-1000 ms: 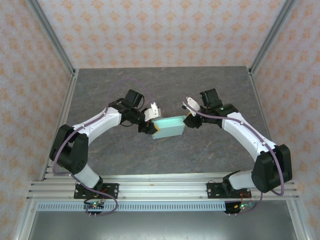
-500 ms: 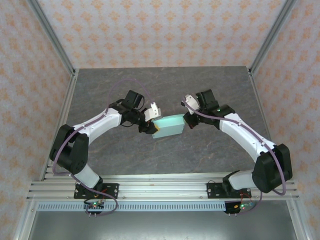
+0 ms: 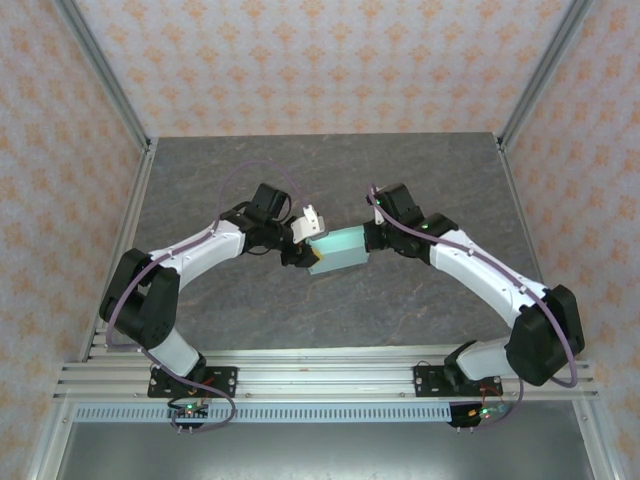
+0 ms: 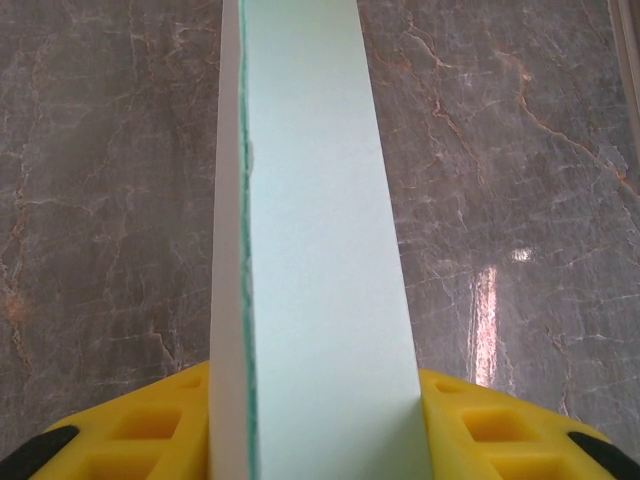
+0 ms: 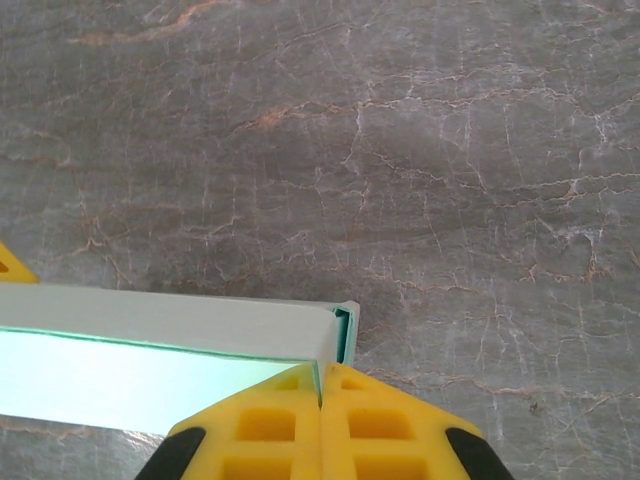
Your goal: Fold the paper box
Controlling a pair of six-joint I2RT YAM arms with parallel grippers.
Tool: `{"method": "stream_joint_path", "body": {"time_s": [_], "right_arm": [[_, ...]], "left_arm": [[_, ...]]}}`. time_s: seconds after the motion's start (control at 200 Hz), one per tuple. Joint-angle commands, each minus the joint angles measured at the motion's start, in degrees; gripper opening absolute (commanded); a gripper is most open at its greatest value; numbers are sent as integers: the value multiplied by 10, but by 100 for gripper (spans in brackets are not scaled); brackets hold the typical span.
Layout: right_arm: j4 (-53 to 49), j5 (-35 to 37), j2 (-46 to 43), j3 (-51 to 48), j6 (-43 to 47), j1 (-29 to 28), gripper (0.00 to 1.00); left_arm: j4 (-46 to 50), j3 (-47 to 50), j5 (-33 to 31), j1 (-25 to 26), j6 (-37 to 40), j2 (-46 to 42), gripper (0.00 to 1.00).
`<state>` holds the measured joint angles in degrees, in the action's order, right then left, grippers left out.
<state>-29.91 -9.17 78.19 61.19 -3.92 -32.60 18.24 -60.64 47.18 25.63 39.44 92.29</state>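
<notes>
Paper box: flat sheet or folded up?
Folded: the paper box shows as a rectangular block with top and side faces, held between left gripper and right gripper.

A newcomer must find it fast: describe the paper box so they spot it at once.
Start at the grey marbled table, then go to its middle, where the left gripper and right gripper meet. Held between them is the paper box: a small rectangular pale mint-teal card box, the only green thing among black, white and yellow robot parts.

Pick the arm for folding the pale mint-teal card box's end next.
Right, likely: right gripper is shut on the end edge of the pale mint-teal card box; left gripper clamps its body.
</notes>
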Motion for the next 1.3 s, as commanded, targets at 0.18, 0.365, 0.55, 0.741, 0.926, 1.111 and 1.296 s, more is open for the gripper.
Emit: {"method": "stream_joint_path", "body": {"time_s": [0.18,0.365,0.55,0.741,0.926,1.111,1.296], "right_arm": [[-19,34,6,20,-11,-5,1],[-18,34,8,7,28,-4,1],[-3,24,9,-17,46,-5,2],[12,23,8,-32,8,-5,2],[36,30,-7,-58,-19,-5,2],[52,32,-16,-77,-27,-5,1],[56,28,-17,-77,-38,-5,1]], "left_arm": [[-8,7,-56,-4,-21,-5,37],[-8,7,-62,-5,-22,-2,38],[-7,7,-67,-4,-22,3,37],[-15,7,-74,-4,-28,8,38],[-15,6,-92,-4,-32,9,39],[-4,-1,-113,-4,-30,12,39],[20,-14,-131,1,-25,21,40]]}}
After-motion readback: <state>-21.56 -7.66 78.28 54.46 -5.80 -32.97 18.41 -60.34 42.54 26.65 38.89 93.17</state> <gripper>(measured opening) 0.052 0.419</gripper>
